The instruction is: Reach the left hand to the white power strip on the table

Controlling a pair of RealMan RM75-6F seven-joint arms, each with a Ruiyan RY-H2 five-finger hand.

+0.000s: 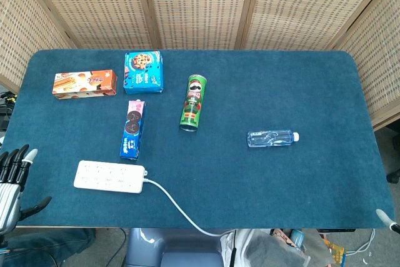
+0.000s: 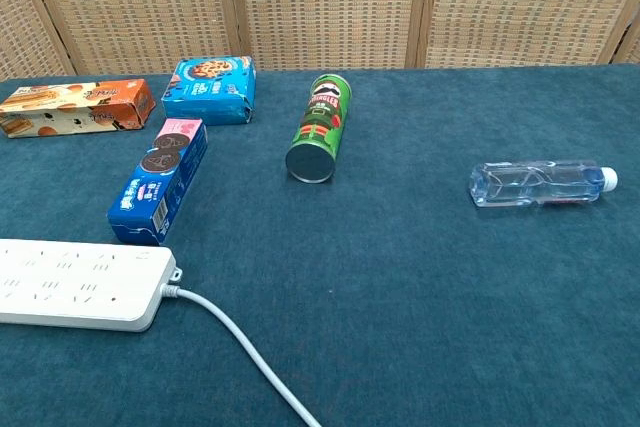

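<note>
- The white power strip (image 1: 109, 177) lies flat down around 7 o'clock on the blue table (image 1: 300, 92), close to the front edge, long side running left to right. The chest view catches it too, at the lower left (image 2: 80, 284).
- Its white cable (image 1: 181, 211) comes out of the right end and curls off toward 6 o'clock, over the table's front edge.
- The left hand (image 1: 12, 179) sits at about 8 o'clock, just off the table's left edge and apart from the strip. Its fingers are spread and pointing up, with nothing in them. Only the head view shows it.
- The right hand (image 1: 387, 219) is barely there, only a tip poking in at the 4 o'clock corner, so I can't tell how its fingers are.
- A blue Oreo box (image 1: 132, 129) lies just up from the strip, toward 10 o'clock.
- An orange snack box (image 1: 84, 84) and a blue cookie box (image 1: 144, 72) sit up around 10 to 11 o'clock.
- A green Pringles can (image 1: 193, 102) lies on its side near the middle.
- A clear water bottle (image 1: 272, 137) is on its side at roughly 3 o'clock, cap pointing right.
</note>
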